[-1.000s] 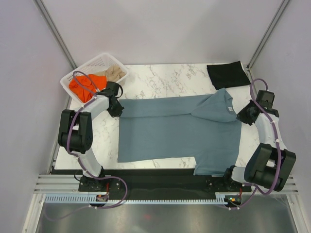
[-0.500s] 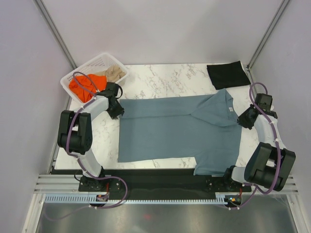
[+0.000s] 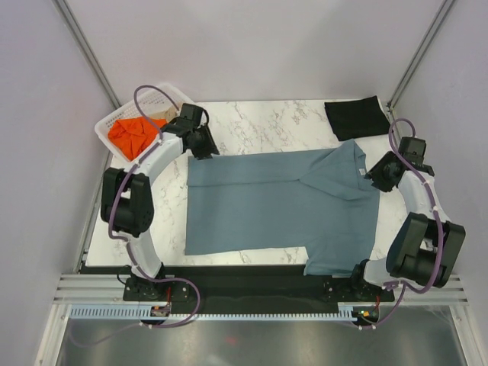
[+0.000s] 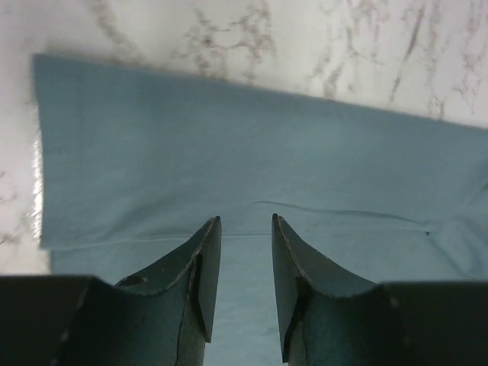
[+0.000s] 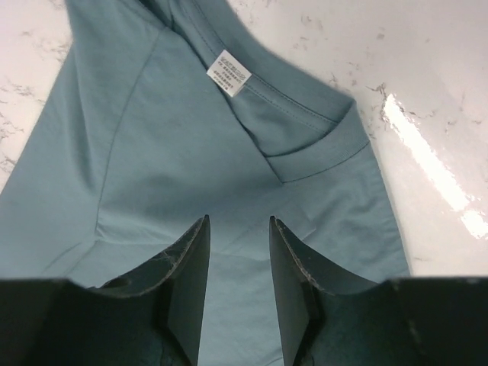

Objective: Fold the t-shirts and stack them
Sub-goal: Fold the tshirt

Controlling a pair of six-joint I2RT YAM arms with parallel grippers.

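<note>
Both your grippers are released above the blue-grey shirt (image 3: pixel 267 202), holding nothing.
The shirt lies spread on the table (image 3: pixel 259 122), with its far part folded over. Your left gripper (image 4: pixel 245 221) hangs over the far left edge of the shirt, jaws apart. Your right gripper (image 5: pixel 239 221) is at the collar on the right, near the white label (image 5: pixel 229 77), jaws apart. The black shirt (image 3: pixel 355 117) sits folded in the far right corner. The orange shirt (image 3: pixel 131 135) is in the basket (image 3: pixel 107 122) at far left, and there may be a beige one beside it, hard to tell.
</note>
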